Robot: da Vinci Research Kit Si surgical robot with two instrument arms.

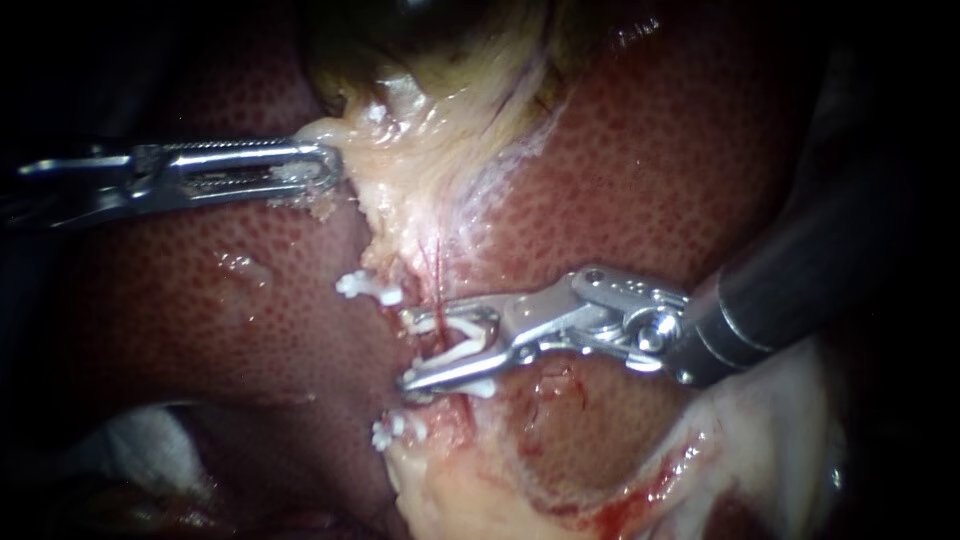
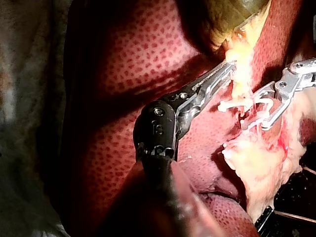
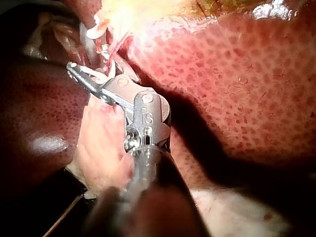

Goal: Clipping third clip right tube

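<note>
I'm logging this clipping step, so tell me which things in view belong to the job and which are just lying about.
In the job: right instrument, jaws open, holding an open white clip; the tube it straddles; left instrument, jaws shut on pale tissue.
Lying about: upper set clip, lower set clip, liver, gallbladder, white cloth.

Support: white cloth (image 1: 130,440), visible at near left past the liver's edge; the liver (image 1: 650,160) rests directly upon it.
</note>
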